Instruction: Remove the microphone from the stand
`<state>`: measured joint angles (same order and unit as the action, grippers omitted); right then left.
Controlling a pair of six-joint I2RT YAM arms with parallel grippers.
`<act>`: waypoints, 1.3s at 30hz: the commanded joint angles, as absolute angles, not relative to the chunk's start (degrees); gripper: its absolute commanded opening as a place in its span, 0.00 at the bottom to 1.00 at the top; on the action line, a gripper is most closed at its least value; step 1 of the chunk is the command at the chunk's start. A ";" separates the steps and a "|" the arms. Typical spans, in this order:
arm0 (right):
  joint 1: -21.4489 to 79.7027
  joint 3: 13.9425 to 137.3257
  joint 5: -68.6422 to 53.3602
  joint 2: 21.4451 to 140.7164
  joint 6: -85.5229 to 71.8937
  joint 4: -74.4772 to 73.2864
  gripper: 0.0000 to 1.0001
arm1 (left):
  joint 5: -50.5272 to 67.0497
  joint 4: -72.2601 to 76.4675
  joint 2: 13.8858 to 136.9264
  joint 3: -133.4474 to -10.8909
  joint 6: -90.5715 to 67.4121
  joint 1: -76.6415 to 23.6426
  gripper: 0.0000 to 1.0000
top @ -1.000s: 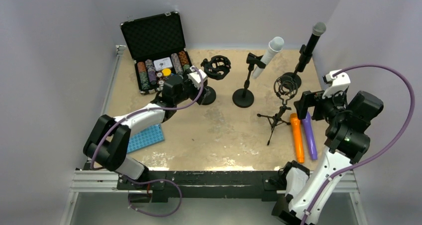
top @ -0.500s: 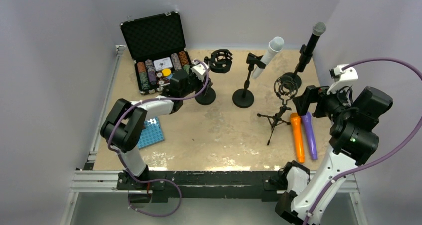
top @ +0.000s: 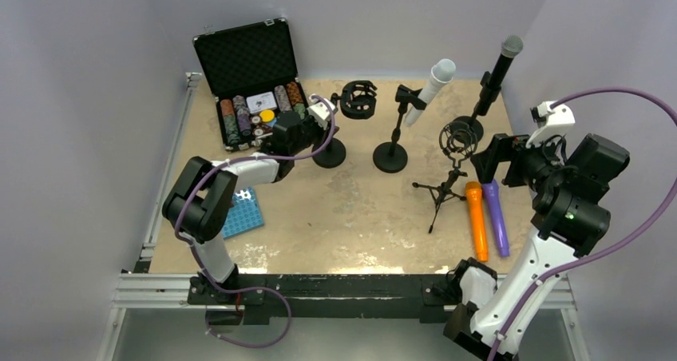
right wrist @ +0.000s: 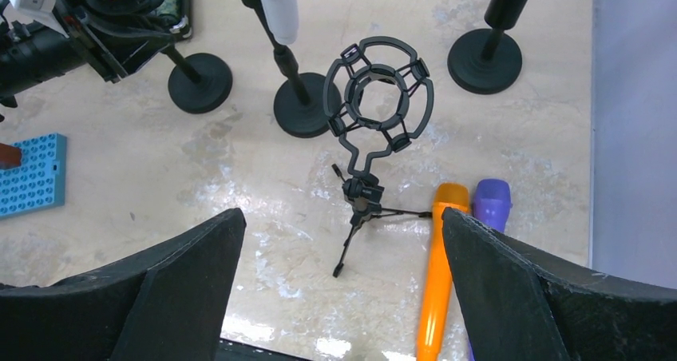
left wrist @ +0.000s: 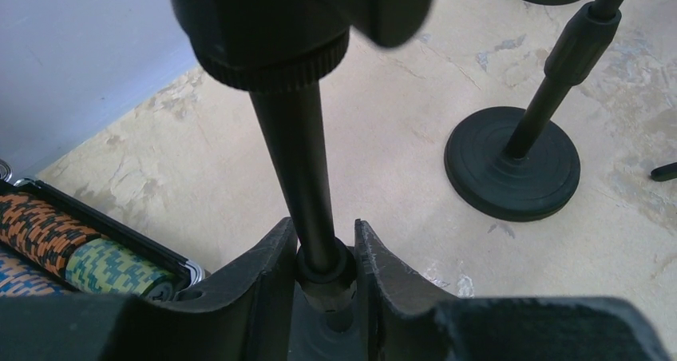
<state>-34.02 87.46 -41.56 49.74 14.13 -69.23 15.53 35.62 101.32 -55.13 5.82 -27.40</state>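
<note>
The left gripper (left wrist: 323, 253) is clamped low on the pole (left wrist: 297, 153) of the leftmost stand (top: 329, 152), both fingers seemingly pressing its collar, though shadow hides part of the contact. The right gripper (right wrist: 342, 225) hangs spread wide and empty above the tripod (right wrist: 375, 113), beside an orange mic (right wrist: 437, 273) and a purple mic (right wrist: 488, 201) that lie together on the table (top: 359, 209). The white mic (top: 431, 84) sits tilted in the middle stand (top: 390, 156) and the black mic (top: 499, 64) in the far-right stand (top: 467, 127), both untouched.
</note>
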 commanded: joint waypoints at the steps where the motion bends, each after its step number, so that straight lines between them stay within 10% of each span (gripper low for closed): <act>1: -33.84 88.60 -41.19 50.90 13.79 -69.58 0.97 | 16.79 38.16 101.78 -57.60 6.55 -27.24 0.22; 6: -33.84 88.84 -42.32 51.48 13.76 -68.69 0.97 | 16.98 39.31 100.45 -55.42 6.93 -27.25 0.00; 39: -32.91 114.65 -54.69 63.14 12.78 -67.91 0.97 | 45.86 41.99 75.67 -30.23 2.70 -34.33 0.00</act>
<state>-33.63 116.31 -50.63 63.66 11.22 -66.61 41.45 35.35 78.13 -31.22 -0.14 -32.40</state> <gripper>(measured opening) 0.971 0.341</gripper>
